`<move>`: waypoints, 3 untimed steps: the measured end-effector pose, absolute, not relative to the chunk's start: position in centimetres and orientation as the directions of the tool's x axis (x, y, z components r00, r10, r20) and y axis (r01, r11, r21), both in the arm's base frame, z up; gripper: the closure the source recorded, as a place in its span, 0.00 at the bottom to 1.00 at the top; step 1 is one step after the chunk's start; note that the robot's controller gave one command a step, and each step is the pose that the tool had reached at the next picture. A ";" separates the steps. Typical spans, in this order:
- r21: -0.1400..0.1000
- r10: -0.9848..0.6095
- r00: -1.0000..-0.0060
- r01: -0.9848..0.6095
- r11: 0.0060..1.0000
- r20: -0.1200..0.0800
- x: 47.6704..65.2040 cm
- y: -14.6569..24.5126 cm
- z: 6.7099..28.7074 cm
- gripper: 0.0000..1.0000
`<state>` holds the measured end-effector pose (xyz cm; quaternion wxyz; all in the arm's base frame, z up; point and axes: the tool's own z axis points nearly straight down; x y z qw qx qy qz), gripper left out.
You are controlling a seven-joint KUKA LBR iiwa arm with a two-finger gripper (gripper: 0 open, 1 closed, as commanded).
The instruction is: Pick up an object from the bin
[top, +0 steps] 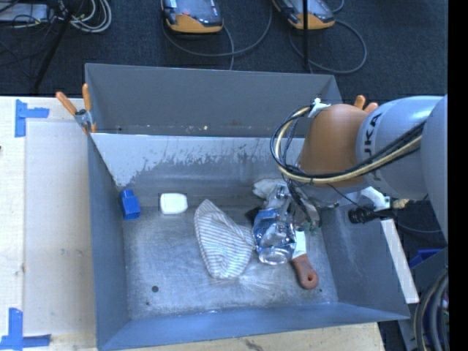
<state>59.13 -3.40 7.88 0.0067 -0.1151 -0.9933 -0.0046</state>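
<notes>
Your arm reaches in from the frame's right, wrist bent down, the hand (282,212) over a crumpled clear-blue plastic thing (273,241) right of centre in the bin (183,115), beside a striped cloth (219,243). You cannot tell whether the hand is apart or clamped.

The bin (219,115) is grey. The small block (130,204) is blue. The little pad (173,203) is white. The cloth (219,243) has thin grey and white stripes. The handle (305,273) is reddish brown. The arm's cover (333,141) is orange.
</notes>
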 end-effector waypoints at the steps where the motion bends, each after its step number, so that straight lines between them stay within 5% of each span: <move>1: 0.008 0.229 -0.973 0.229 0.973 0.014 59.1 -3.4 7.9 1.00; 2: 0.000 0.227 -0.974 0.227 0.974 0.005 59.0 -3.3 12.5 1.00; 3: 0.001 0.233 -0.972 0.233 0.973 0.003 59.5 -3.1 19.4 1.00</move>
